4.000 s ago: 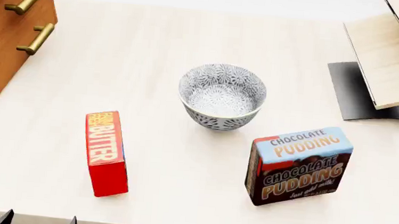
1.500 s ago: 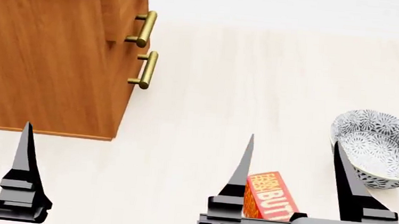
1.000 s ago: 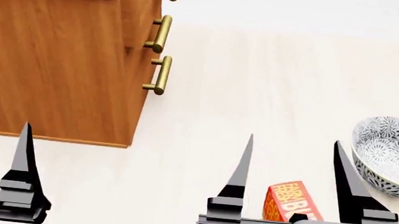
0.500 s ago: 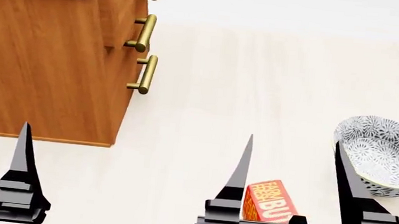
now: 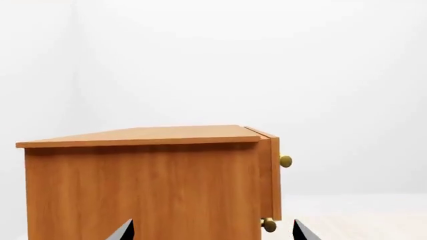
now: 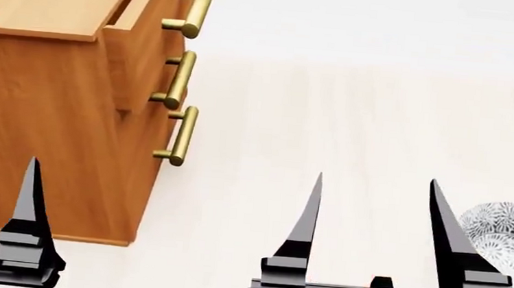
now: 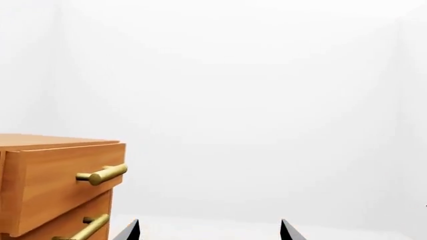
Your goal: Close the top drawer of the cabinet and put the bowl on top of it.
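Observation:
The orange-brown cabinet [image 6: 46, 134] stands at the left of the head view. Its top drawer [image 6: 142, 32] is pulled out past the two lower fronts, and its brass handle [image 6: 194, 8] faces right. Only part of the patterned bowl [image 6: 507, 239] shows, at the right edge. My right gripper [image 6: 375, 222] is open and holds nothing; it sits between cabinet and bowl, apart from both. Of my left gripper, one finger [image 6: 30, 202] shows in front of the cabinet's side. In the left wrist view the left gripper [image 5: 211, 232] is open before the cabinet [image 5: 140, 185]. The right wrist view shows the right gripper [image 7: 208, 231] open and the top drawer [image 7: 67, 185] off to one side.
A pale wooden surface [image 6: 332, 122] runs from the cabinet to the bowl. The two lower drawers' handles [image 6: 179, 79] stick out to the right under the top drawer. Behind everything is plain white wall [image 7: 267, 100].
The head view has shifted: the cabinet sits lower and nearer, showing more of its top. The bowl slid to the right edge and the butter box is nearly hidden behind the right gripper. Both grippers stay open.

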